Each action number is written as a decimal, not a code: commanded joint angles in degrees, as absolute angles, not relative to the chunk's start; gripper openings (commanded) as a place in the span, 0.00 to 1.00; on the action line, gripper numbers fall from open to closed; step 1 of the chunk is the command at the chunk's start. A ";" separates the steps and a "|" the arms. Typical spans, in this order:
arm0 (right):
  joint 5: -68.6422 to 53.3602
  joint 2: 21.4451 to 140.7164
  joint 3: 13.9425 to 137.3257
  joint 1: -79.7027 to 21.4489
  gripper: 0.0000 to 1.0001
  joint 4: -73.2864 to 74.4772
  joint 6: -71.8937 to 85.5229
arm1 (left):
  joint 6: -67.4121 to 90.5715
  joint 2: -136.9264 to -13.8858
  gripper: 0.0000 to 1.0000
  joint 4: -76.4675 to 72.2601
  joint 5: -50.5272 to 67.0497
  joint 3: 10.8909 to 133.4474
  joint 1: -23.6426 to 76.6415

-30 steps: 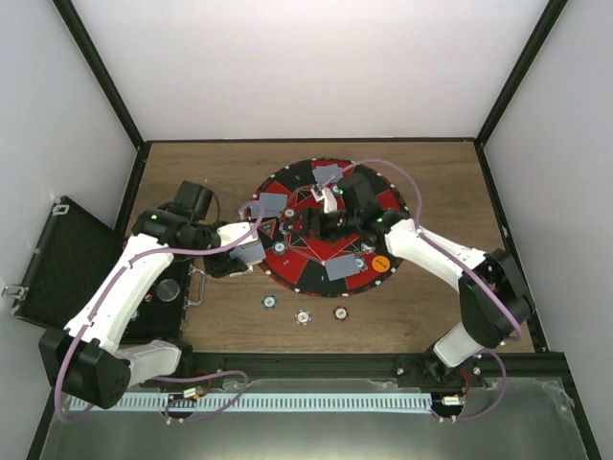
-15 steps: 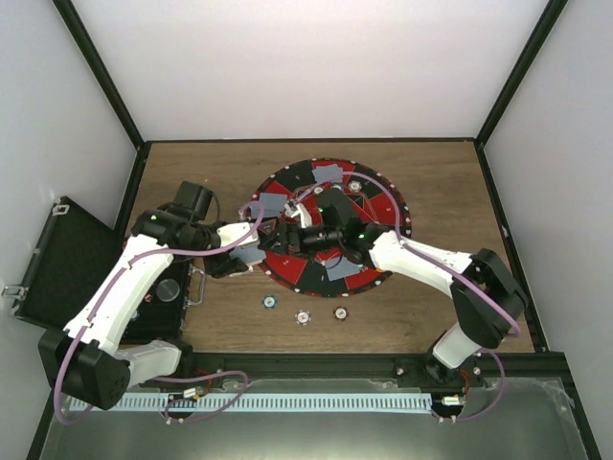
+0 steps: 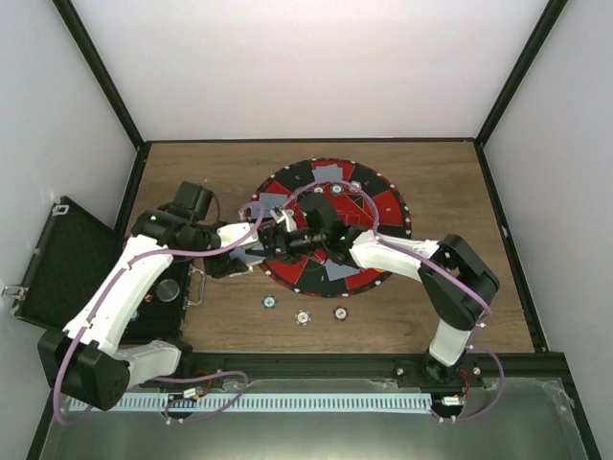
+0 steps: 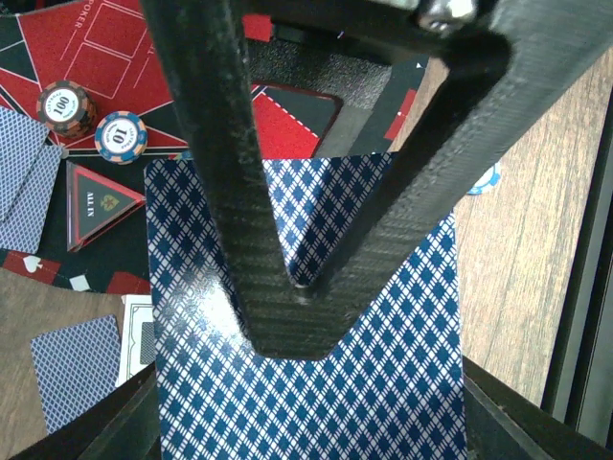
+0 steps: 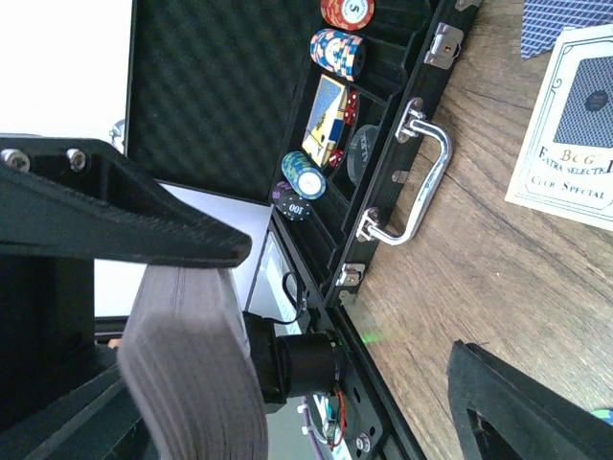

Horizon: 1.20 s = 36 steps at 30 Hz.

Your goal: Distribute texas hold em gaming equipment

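A black hard case [image 3: 67, 259] lies open at the left edge of the counter [image 3: 431, 172]. It is foam-lined, with chip stacks [image 5: 337, 50] in its slots and a chrome handle [image 5: 412, 177] over the wood grain. Beside it the left tool [image 4: 302, 287] pinches a glossy deck [image 4: 383, 383] of blue diamond-backed cards above the rim of the round red-and-black felt mat [image 3: 383, 206]. The right tool [image 3: 275, 233] stands spread, the deck's blurred edge just beside one finger; whether they touch cannot be told. Three striped chips [image 3: 303, 316] sit apart on bare wood just off the mat's near rim.
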<state>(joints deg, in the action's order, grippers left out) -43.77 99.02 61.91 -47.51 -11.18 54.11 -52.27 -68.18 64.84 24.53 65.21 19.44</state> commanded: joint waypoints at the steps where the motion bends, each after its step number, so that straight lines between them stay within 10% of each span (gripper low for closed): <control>1: -45.24 100.67 64.80 -47.82 0.79 -14.07 54.98 | -52.60 -66.93 0.04 64.34 25.92 65.84 19.69; 23: -40.85 96.31 58.87 -43.77 0.57 -8.70 51.34 | -52.77 -66.71 0.04 64.07 26.37 65.55 19.68; 36: -38.21 89.83 56.57 -43.79 0.13 -7.75 51.99 | -52.43 -67.04 0.04 63.18 26.50 64.60 19.69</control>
